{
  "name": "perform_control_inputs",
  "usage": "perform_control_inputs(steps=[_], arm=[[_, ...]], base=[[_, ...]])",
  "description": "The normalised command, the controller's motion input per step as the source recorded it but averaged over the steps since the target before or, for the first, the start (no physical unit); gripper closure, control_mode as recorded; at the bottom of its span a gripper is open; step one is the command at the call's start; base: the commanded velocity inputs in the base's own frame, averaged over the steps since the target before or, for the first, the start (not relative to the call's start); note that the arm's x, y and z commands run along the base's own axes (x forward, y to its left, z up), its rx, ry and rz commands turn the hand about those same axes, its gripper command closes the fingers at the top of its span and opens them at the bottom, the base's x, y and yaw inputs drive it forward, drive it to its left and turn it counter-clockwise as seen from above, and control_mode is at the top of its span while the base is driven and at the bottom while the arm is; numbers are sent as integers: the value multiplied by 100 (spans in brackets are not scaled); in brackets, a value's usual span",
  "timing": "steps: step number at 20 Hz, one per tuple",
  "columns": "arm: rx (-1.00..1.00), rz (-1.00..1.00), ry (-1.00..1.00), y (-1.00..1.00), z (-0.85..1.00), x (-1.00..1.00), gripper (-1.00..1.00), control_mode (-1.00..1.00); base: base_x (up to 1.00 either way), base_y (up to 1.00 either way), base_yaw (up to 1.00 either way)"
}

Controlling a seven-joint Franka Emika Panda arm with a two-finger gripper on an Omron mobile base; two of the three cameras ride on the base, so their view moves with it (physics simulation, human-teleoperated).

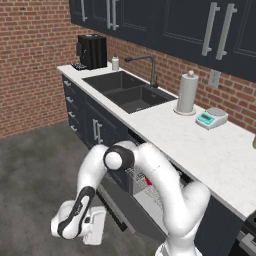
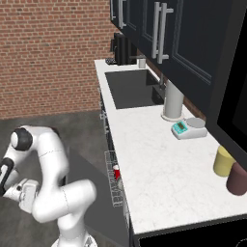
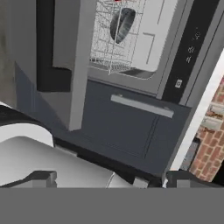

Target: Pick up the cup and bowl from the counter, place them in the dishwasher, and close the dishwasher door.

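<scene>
The dishwasher stands open under the white counter. Its white wire rack holds the grey bowl upright. The red cup sits in the same rack, and it also shows from the other side. The dark dishwasher door hangs down and out toward the floor. My gripper is low beside the door's outer edge, near the floor. In the hand view its fingertips stand wide apart, so the gripper is open with nothing between them.
A dark sink with a faucet is set in the counter, with a paper-towel roll and a small scale beside it. A black coffee machine stands at the far end. Yellow and maroon jars stand near me.
</scene>
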Motion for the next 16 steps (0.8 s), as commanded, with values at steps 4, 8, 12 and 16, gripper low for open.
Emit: perform_control_inputs(steps=[4,8,12,16], arm=[[-38,-12,-2,58,-96,3,-100,-100],[-31,-3,-2,4,-100,5,-100,-100],[-20,-2,0,-33,-100,36,-100,-100],[-11,-1,0,-55,-96,63,-100,-100]], base=[[0,0,0],[0,0,0],[0,0,0],[0,0,0]])
